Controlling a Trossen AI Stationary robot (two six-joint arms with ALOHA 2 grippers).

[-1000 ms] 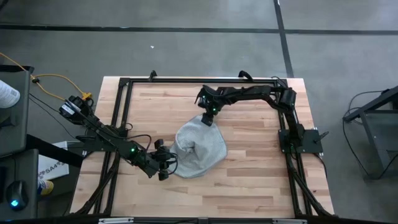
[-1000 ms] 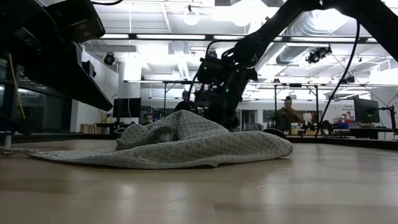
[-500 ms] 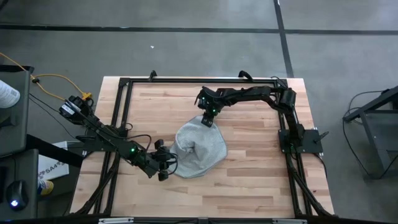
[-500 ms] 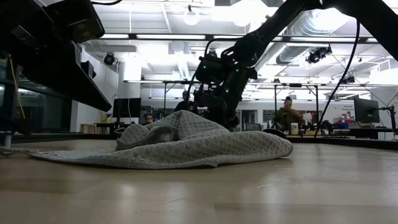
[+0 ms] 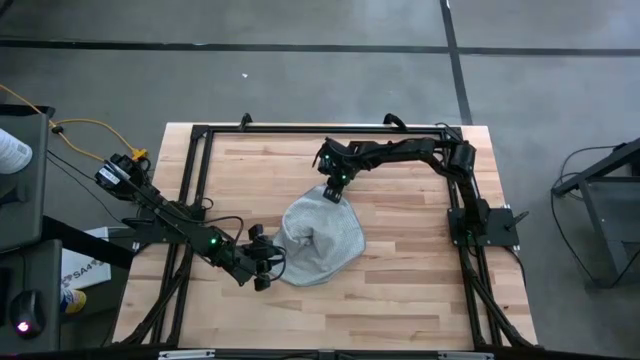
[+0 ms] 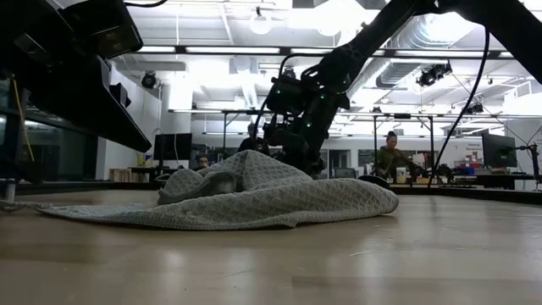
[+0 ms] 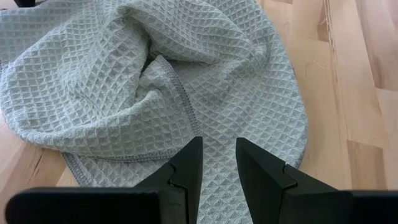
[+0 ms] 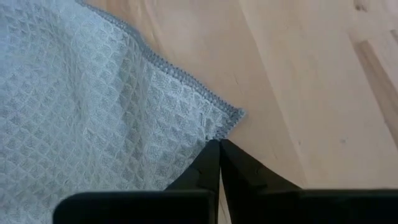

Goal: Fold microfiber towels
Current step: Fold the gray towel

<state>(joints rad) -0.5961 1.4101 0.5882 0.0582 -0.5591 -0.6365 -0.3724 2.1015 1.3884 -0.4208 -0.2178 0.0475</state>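
The light grey-blue microfiber towel (image 5: 322, 240) lies crumpled on the wooden table near its middle, bunched into a low hump (image 6: 241, 182) with its edges flat on the wood. My right gripper (image 5: 333, 193) is down at the towel's far corner, shut. My left gripper (image 5: 270, 262) is low at the towel's near left edge. In the left wrist view its fingers stand apart (image 7: 219, 158) over the cloth (image 7: 155, 81). I cannot tell whether they touch it. My right gripper is shut at the towel's far corner (image 8: 231, 118), where the hemmed edge runs in under the fingertips (image 8: 211, 155). The fingers slant down from the table's far side. The tips hide the place of contact. The corner lies flat on the wood, slack.
Black frame rails (image 5: 200, 200) run along the table's left, far and right sides, and the right arm's base (image 5: 485, 225) sits on the right rail. Bare wood (image 5: 420, 290) lies to the towel's right and near side. People (image 6: 391, 152) sit in the room beyond.
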